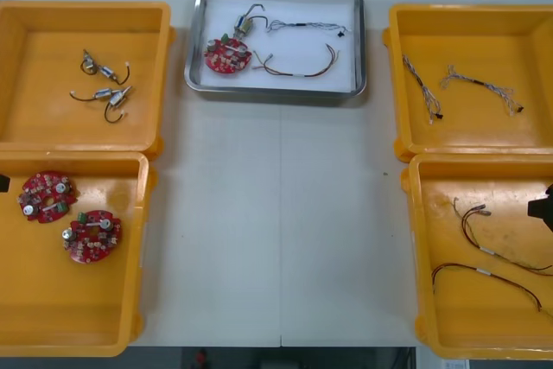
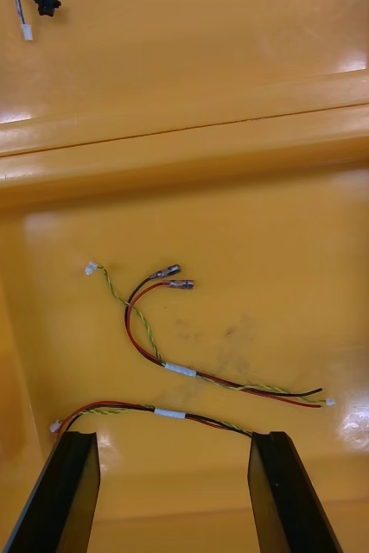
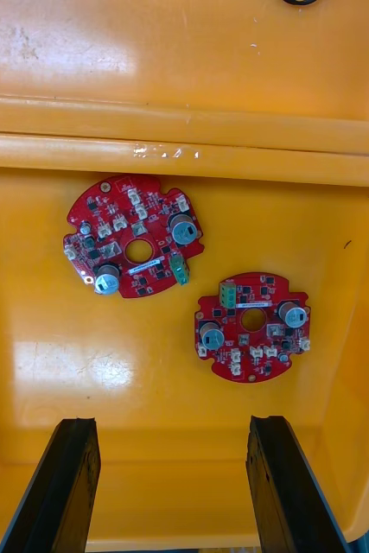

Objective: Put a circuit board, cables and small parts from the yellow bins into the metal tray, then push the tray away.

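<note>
black fingers of the left gripper (image 3: 171,423) stand apart, empty, over the near left bin (image 3: 28,346); just beyond them lie one board (image 3: 132,235) and a second board (image 3: 253,327), side by side, not touching. right gripper (image 2: 174,436) is spread open too, holding nothing, over the near right bin (image 2: 305,259), a near cable (image 2: 168,414) lying just past its fingertips and a far cable (image 2: 180,370) beyond. at the table's (image 1: 276,213) far side sits the tray (image 1: 275,92), with a tray board (image 1: 227,54), a small metal part (image 1: 240,28) and wires (image 1: 298,68) inside.
</note>
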Controlling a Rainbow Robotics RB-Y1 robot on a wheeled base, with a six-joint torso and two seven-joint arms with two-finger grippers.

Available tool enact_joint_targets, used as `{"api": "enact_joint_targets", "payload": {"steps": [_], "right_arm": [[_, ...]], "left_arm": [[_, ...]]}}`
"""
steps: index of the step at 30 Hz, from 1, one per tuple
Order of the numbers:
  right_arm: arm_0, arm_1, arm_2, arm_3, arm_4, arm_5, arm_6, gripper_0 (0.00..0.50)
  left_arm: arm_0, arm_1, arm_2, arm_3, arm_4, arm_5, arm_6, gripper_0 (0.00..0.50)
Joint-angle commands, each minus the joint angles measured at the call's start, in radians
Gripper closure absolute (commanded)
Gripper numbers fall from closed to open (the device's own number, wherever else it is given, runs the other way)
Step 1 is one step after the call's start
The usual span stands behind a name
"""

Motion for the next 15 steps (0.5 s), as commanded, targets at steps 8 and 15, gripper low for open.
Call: {"api": "enact_joint_targets", "payload": {"steps": [8,15], "right_arm": [[0.021,0.002,0.002,-0.032,0.008,0.003,-0.023,0.000],[0.021,0.002,0.002,-0.032,0.008,0.003,-0.023,0.002]], "left_arm": [[0.017,0.044,0.012,-0.024,0.005,-0.009,-0.098,0.000],[0.017,0.044,0.012,-0.024,0.005,-0.009,-0.098,0.000]]}}
